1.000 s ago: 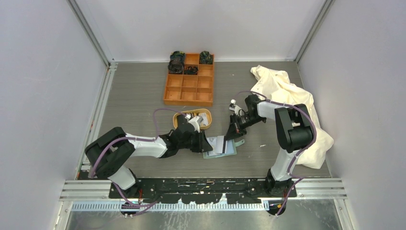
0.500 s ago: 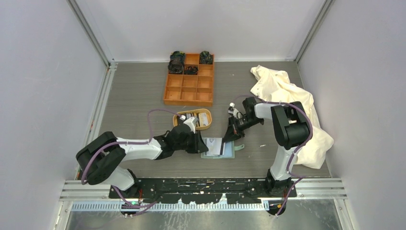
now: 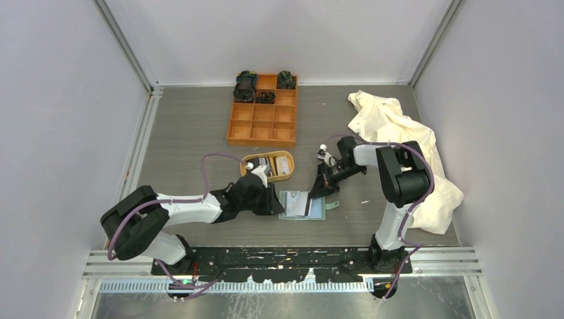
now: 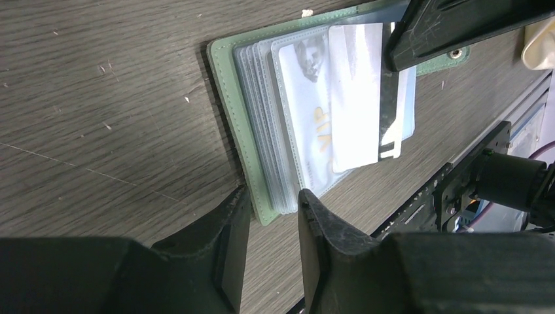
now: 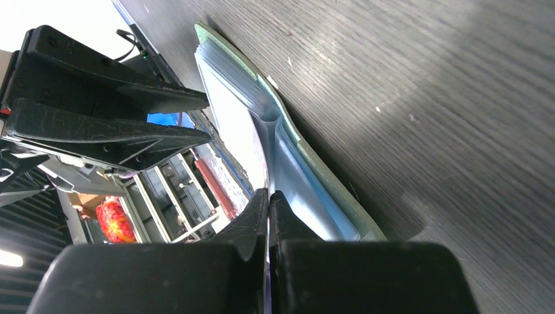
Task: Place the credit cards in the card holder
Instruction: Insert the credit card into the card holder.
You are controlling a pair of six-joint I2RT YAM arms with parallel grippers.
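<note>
the left pincer [image 4: 271, 199] sits low on the tabletop by the middle of the near edge, its jaws spread a little, with the near corner of the holder [image 4: 226, 98] in the gap between them; it looks to be bracing or just beside that corner, not gripping it. behind it, toward the middle of the tabletop, the tray [image 3: 292, 166] has cards [image 3: 279, 164] in it, how many i cannot tell, so part of the job is not yet done. the holder lies open and flat, green cover down, its clear pockets fanned upward. a pale card marked vip [image 4: 307, 131] shows through one pocket, and a white card [image 4: 353, 98] lies over it, held by the right pincer and not yet seated in a pocket, so only one card looks placed. on the holder's right side the right pincer [image 5: 268, 195] has its fingers pressed together on the white card's edge at the pockets. my read: early to midway, with one card perhaps being finished off and the tray's cards left to fetch and slot.
</note>
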